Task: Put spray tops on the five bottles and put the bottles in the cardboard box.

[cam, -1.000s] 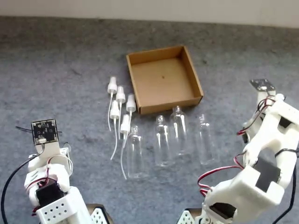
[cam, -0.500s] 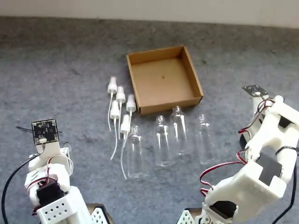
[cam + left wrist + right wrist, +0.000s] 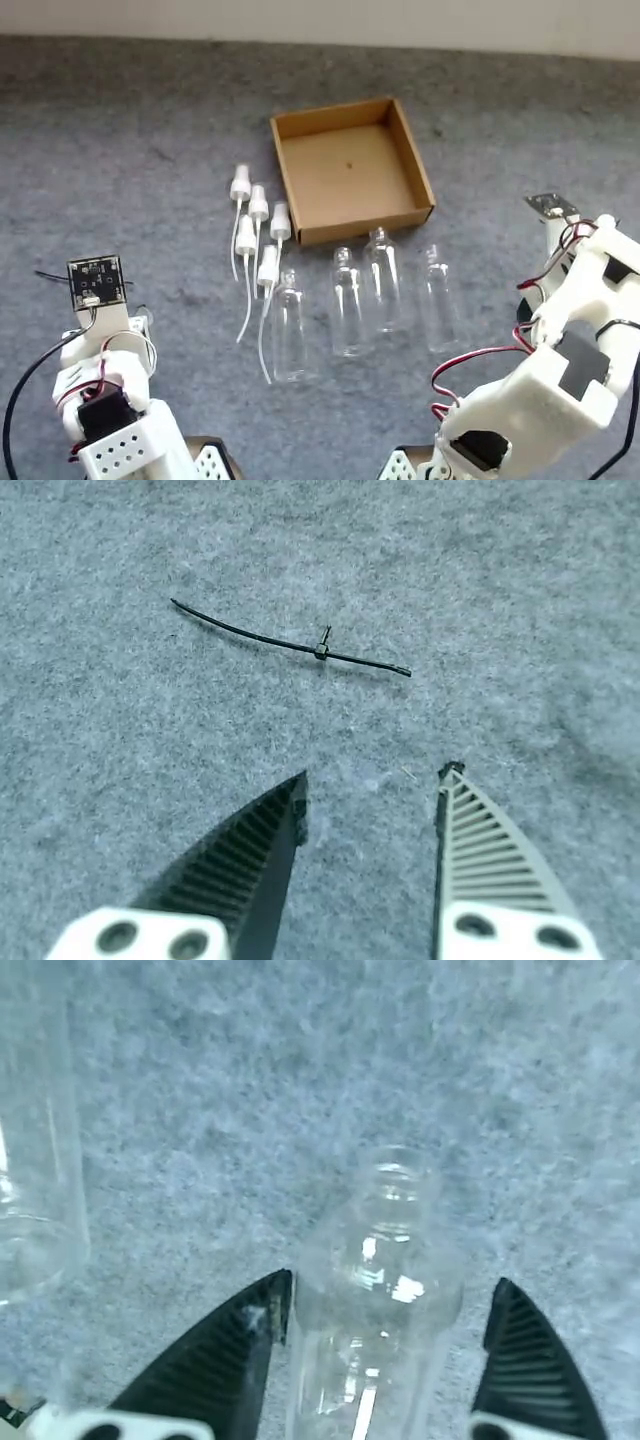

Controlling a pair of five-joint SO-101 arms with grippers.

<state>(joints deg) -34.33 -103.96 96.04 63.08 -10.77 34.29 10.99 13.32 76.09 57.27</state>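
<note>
- The cardboard box (image 3: 365,226) sits open-topped in the middle of the grey carpet (image 3: 130,140), toward the far side.
- Five white spray tops (image 3: 258,203) lie loose in a cluster just left of the box. Their thin dip tubes trail toward the near side.
- Four clear bottles (image 3: 346,305) lie on their sides in a row just near of the box, with their necks pointing toward it. None of the four has a top fitted.
- The leftmost bottle (image 3: 288,330) lies just beside the nearest spray top (image 3: 267,265). The rightmost bottle (image 3: 437,300) lies a little apart from the other three.
- The right arm (image 3: 560,340) stands at the near right, right of the bottle row.
- In its wrist view the right gripper (image 3: 392,1282) has its fingers spread wide, one on either side of an uncapped bottle (image 3: 375,1320). A clear gap shows at one finger, and the other sits close by the bottle's shoulder (contact there cannot be judged).
- A second bottle (image 3: 35,1160) lies alongside, well apart from the fingers.
- The left arm (image 3: 105,400) stands at the near left, well apart from the tops and bottles.
- The left gripper (image 3: 375,775) has its fingers about half open with nothing between them, only carpet below.
- A thin black cable tie (image 3: 300,645) lies on the carpet just beyond the left fingertips.
</note>
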